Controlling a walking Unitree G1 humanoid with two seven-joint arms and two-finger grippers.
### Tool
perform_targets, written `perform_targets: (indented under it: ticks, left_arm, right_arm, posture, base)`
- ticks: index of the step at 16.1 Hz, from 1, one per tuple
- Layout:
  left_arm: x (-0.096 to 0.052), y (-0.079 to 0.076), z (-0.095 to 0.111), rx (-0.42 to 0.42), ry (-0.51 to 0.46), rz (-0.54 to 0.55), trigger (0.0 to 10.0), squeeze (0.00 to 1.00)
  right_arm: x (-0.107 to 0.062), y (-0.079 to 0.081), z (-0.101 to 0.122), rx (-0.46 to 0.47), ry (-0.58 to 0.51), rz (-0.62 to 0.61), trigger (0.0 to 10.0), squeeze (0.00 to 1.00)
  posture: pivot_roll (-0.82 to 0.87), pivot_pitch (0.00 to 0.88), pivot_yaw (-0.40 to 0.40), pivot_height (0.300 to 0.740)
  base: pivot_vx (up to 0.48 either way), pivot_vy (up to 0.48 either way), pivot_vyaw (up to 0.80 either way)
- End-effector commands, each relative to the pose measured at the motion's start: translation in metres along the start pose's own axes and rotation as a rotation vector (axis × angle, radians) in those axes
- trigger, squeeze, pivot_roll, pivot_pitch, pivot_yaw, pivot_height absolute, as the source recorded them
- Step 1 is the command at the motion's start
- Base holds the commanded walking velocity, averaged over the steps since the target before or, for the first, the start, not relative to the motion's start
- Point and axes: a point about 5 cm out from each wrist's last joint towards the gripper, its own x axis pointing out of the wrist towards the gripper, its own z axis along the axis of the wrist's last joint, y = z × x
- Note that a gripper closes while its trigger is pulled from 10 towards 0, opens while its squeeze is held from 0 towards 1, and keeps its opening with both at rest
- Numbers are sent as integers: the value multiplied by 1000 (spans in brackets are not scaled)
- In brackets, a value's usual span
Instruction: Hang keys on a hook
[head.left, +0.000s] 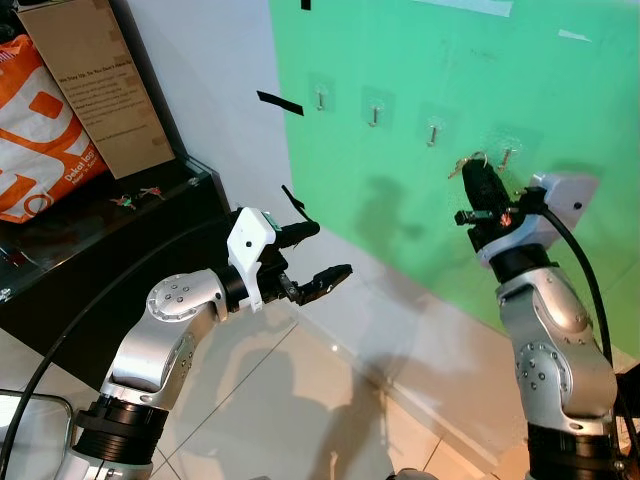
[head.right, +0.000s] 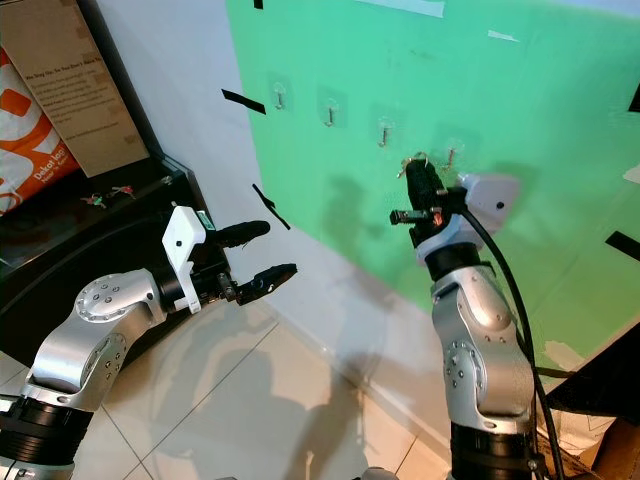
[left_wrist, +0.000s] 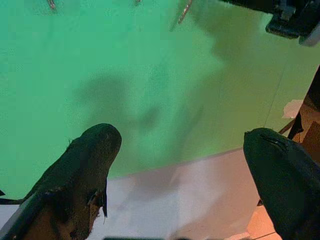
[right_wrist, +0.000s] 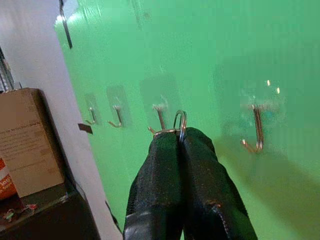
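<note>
1. The right gripper (head.left: 478, 180) is raised up against the green wall (head.left: 450, 100), its two black fingers (right_wrist: 200, 165) pinched tight together on the keys (head.left: 466, 163).
2. The keys stick out from the fingertips: in the right wrist view a metal ring (right_wrist: 180, 121) and a bit of wire poke up just past the closed tips.
3. Just beyond those tips, on the wall, is the nearest hook (head.left: 506, 155), a small metal one on a clear adhesive pad. The keys are close beside it, but I see them held in the fingers, not hanging on it.
4. Three more hooks run in a row along the wall away from the right gripper toward the robot's left: one (head.left: 433, 131), another (head.left: 375, 112) and the furthest (head.left: 320, 98).
5. The left gripper (head.left: 312, 257) is held out lower down, well apart from the right one, fingers spread wide with nothing between them.
6. Past the left gripper's spread fingers, the wrist view shows green wall and a pale skirting strip (left_wrist: 190, 180) at its foot.
7. Off beyond the left arm stands a black cabinet (head.left: 120, 240) with a cardboard box (head.left: 100, 80) and an orange bag (head.left: 40, 130) on top, and some small red and green bits (head.left: 135, 198) lying on its surface.
8. Strips of black tape (head.left: 280, 103) are stuck on the white wall (head.left: 200, 80) between the cabinet and the green.
</note>
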Motion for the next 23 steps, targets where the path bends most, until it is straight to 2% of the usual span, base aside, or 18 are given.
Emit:
perform_targets:
  ticks: [1, 3, 5, 8, 15, 20, 23]
  left_arm:
    - [1, -1, 5, 14, -1, -17, 10000, 27]
    - [1, -1, 5, 13, -2, -20, 10000, 27]
    - [1, -1, 5, 13, -1, -19, 10000, 24]
    - [1, -1, 5, 13, 0, -21, 10000, 27]
    - [2, 0, 5, 17, 5, -31, 10000, 24]
    - [3, -1, 6, 19, 8, -48, 10000, 24]
    - [4, -2, 6, 16, 9, -50, 10000, 27]
  right_arm:
    - [0, 0, -4, 32, 27, -17, 10000, 0]
    - [0, -6, -10, 96, 62, -78, 10000, 0]
    - [1, -12, -9, 154, 51, -126, 10000, 0]
    - [0, -16, -8, 179, 43, -156, 10000, 0]
    - [-9, -4, -14, 177, 89, -34, 10000, 0]
    - [-5, -4, -2, 183, -4, -31, 10000, 0]
    - [-4, -4, 1, 187, -22, -21, 10000, 0]
  posture:
    - [-132, 0, 91, 740]
    - [-130, 0, 90, 740]
    - [-130, 0, 91, 740]
    - [-131, 0, 93, 740]
    - [-135, 0, 104, 740]
    - [-134, 0, 107, 740]
    - [-132, 0, 104, 740]
  base:
    - [0, 0, 0]
    - [0, 0, 0]
    - [0, 0, 0]
    - [0, 0, 0]
    - [0, 0, 0]
    - [0, 0, 0]
    - [0, 0, 0]
